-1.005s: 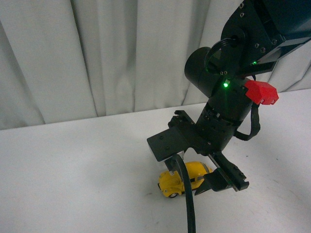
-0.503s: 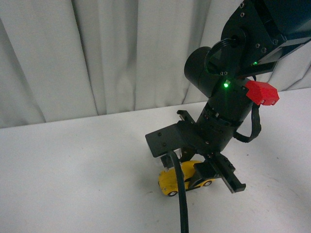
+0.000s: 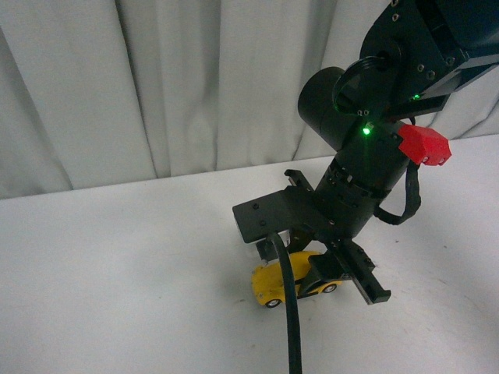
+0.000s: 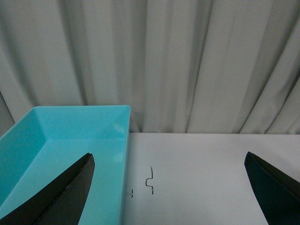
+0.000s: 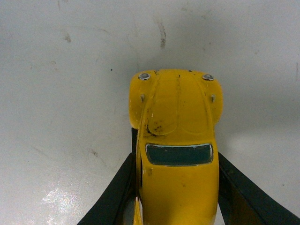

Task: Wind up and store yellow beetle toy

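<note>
The yellow beetle toy [image 3: 274,285] sits low on the white table [image 3: 117,273], partly hidden behind the right arm and its black cable. My right gripper [image 3: 300,276] is shut on it. In the right wrist view the yellow beetle toy [image 5: 176,140] fills the middle, bonnet and dark windscreen showing, with a black finger pressed against each side. My right gripper [image 5: 177,187] holds its body on the table. My left gripper [image 4: 168,197] is open, its two dark fingertips [image 4: 61,197] far apart over bare table, nothing between them.
A turquoise bin [image 4: 56,140] stands on the table beside the left gripper, seen only in the left wrist view. Pale curtains [image 3: 156,86] hang behind the table. A red connector [image 3: 425,146] sticks out from the right arm.
The right gripper has closed on the toy's sides and shifted slightly left with it; the toy now sits a little further left and higher in the front view.
</note>
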Tool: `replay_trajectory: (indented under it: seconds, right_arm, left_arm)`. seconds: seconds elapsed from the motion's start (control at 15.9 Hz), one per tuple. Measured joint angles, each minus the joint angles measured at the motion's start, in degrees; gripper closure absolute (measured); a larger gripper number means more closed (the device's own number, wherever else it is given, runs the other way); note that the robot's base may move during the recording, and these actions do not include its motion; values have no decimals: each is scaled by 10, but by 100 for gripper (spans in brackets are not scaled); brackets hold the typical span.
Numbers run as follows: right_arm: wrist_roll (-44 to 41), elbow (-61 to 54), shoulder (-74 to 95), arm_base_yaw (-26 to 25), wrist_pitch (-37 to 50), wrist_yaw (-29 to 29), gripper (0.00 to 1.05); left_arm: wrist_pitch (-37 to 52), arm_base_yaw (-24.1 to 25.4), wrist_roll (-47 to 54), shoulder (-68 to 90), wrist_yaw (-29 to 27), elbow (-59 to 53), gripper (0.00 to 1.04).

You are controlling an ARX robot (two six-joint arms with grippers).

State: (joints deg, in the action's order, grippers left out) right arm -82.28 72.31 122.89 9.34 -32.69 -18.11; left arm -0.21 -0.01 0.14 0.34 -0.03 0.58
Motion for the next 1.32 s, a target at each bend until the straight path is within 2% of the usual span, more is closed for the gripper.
replay_trajectory:
  seconds: [0.69,1.32]
  right_arm:
    - [-85,-51,-15,-54,45,-35,64]
    - [-156,-74,-20,-163,39,-61,64]
  left_arm:
    - [0,0,0,0,0,0,7]
    - [0,0,0,0,0,0,7]
